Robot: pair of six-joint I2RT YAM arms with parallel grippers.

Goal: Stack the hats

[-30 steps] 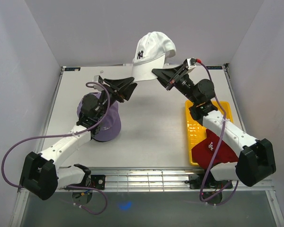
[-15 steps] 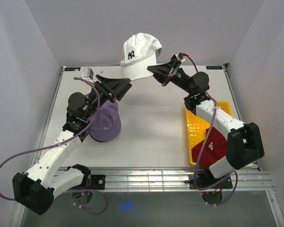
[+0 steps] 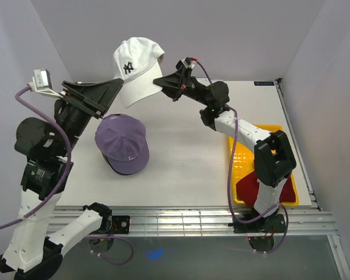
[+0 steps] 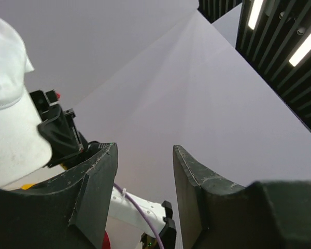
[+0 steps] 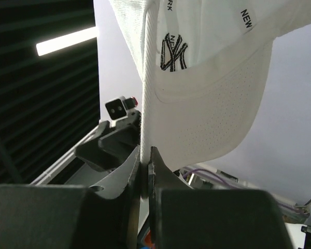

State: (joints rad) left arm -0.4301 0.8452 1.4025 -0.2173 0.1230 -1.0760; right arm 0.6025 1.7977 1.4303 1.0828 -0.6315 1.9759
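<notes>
While the right gripper is clenched on the brim edge of the white fabric baseball cap with the dark NY logo, that cap hangs in the air above the far-left part of the grey table. Left gripper is raised just beside the cap's crown, jaws parted with the wall and part of the right arm showing between them. Below, the lavender fabric baseball cap sits crown-up on the table; the dark red fabric cap lies in the yellow rectangular plastic tray at right.
</notes>
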